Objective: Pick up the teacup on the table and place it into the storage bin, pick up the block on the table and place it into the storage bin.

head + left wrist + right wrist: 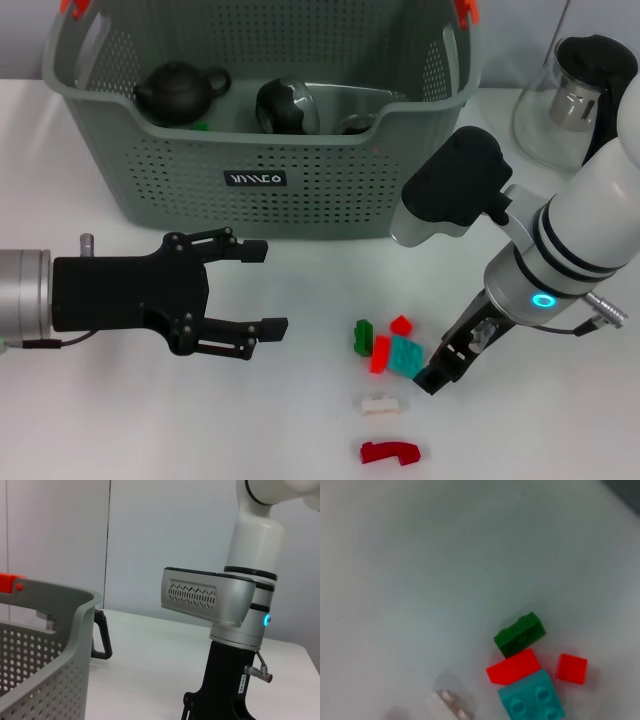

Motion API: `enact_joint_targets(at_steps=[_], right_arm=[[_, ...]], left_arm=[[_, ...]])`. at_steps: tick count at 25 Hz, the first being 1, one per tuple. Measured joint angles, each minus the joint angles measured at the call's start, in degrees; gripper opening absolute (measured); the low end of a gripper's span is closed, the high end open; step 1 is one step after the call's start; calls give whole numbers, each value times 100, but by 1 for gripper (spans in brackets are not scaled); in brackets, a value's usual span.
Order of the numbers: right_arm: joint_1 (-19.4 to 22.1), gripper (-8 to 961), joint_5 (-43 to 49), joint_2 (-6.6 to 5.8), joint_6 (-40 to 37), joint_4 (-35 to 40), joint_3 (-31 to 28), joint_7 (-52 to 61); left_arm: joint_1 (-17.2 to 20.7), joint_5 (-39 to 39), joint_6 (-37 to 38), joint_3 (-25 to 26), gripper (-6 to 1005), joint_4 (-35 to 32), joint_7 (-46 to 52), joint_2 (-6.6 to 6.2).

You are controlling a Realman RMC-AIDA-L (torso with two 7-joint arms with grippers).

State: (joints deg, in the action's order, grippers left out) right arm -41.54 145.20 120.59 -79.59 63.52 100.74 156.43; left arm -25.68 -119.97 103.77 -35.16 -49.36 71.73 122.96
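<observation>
The grey perforated plastic storage bin (300, 170) sits at the far side of the white table (120, 420), orange clips on its handles, and its small black label (254, 179) carries white letters too small to read for sure. Inside it lie a dark teapot (178, 92) and a glossy black teacup (286, 106), partly hidden behind the bin's front wall. Out on the table, near and right of centre, a cluster of blocks: green block (363, 336), two red blocks (381, 354), teal block (406, 356), a white block (381, 405) nearer, and a curved red piece (390, 453) nearest of all. The right gripper (437, 373) is down just right of the teal block; whether its fingers are apart, I cannot tell. The left gripper (262, 290) hovers left of the blocks, fingers spread wide, holding nothing. A glass pitcher (570, 100) stands far right, partly cut off.
</observation>
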Motion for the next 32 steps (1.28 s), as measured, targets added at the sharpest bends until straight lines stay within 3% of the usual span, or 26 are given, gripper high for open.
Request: enact_joint_targets(at_steps=[9,15,20,25,27,32], right_arm=[[-29,698,119,-1,29,-16,35,9],[-22,611,145,-11,-43,111,35,5],[-62,436,123,-17,-86,62,9,-52],[-16,437,122,-30,-173,239,-64,-65],[50,437,125,-47,-388,458,-241,-94],[405,436,-28,-36,-1602,2041,-946,-164]], left_arm=[[-5,0,-19,0,921,43,-1,-3],[0,0,-68,0,921,56,-18,-6],[2,0,-69,25,921,60,-47,-2],[1,0,-61,40,921,60,-50,0],[1,0,-56,49,921,60,-51,-3],[1,1,-24,156,921,58,-48,-16]])
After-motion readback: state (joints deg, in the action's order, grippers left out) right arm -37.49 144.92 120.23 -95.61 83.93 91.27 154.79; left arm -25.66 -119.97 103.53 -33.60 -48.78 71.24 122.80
